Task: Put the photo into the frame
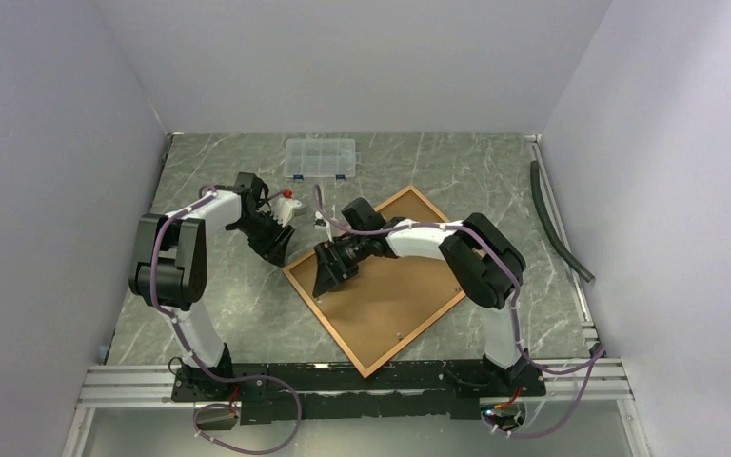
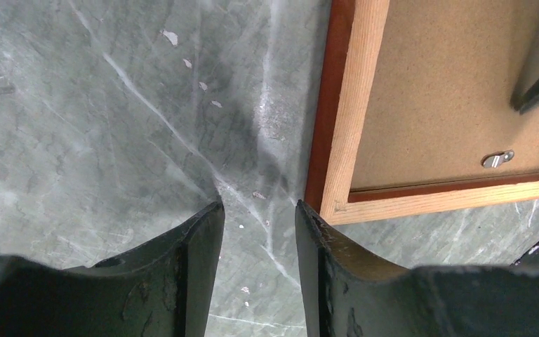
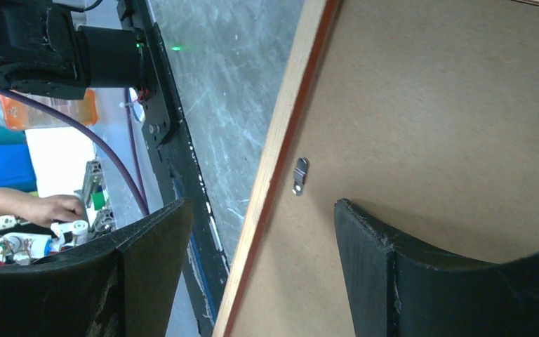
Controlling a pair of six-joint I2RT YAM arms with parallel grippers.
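- Marble-grey surface (image 1: 238,314) carries the frame (image 2: 351,105) at centre, back up, with a brown backing board (image 1: 390,295) inside.
- Left tool (image 2: 258,210), half open and empty, hovers beside the frame's 9 o'clock corner.
- Right tool (image 3: 261,203), wide open and empty, straddles the frame's edge near that corner.

The frame (image 1: 327,326) lies back up, diagonal, on the marble table (image 1: 247,314).

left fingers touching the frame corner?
Cannot tell. Left wrist view: one of the left gripper fingers meets the frame corner in the image, but neither gap nor contact shows.
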